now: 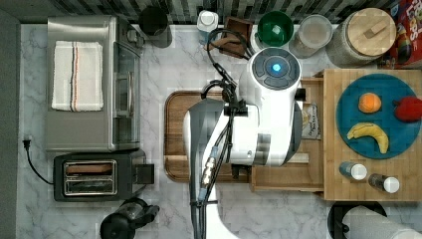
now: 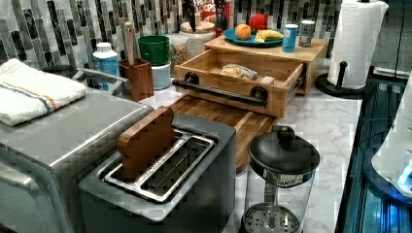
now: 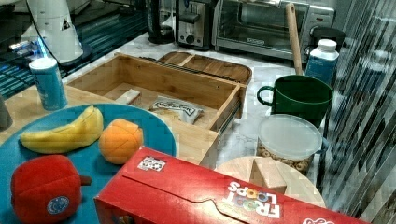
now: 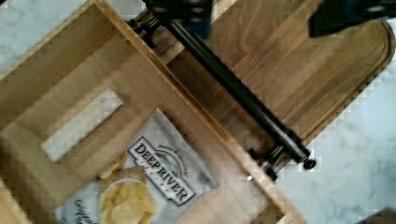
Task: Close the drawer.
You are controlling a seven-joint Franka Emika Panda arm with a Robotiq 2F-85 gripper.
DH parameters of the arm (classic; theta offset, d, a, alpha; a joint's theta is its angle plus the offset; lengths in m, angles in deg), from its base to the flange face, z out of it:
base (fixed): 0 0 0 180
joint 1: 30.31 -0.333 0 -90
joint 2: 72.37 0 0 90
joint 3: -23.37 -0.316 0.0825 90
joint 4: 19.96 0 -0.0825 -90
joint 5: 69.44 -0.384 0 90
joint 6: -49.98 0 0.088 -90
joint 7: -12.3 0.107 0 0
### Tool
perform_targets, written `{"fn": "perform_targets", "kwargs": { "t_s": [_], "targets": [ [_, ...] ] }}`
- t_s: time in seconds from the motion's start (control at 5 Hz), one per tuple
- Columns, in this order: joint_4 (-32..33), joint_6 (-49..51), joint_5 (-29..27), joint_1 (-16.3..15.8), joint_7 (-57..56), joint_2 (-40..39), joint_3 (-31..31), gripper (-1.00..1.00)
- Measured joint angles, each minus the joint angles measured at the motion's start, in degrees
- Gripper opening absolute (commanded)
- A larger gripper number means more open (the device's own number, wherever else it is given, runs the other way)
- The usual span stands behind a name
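Drawer pulled well out from under top board, over brown tray on marble tabletop. Chip bag inside. Black bar handle at front. Hand at wrist view's edge, above handle's one end, well clear of it; finger state: cannot tell.

drawer mostly hidden beneath the arm, chip bag cut off
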Motion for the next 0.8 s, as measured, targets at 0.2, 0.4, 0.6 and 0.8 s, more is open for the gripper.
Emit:
{"fn": "perform_targets", "kwargs": {
  "t_s": [0.2, 0.4, 0.6, 0.8],
  "targets": [
    [0.4, 0.0, 0.0, -0.6, -6.2, 0.0, -0.9, 1.0],
    [0.7, -1.0, -1.1, -1.1, -12.0, 0.0, -2.2, 1.0],
    [1.7, -3.8, -2.7, -1.2, -18.8, 0.0, -3.7, 1.0],
    [4.1, -8.1, -3.1, -1.3, -24.6, 0.3, -6.2, -1.0]
  ]
}}
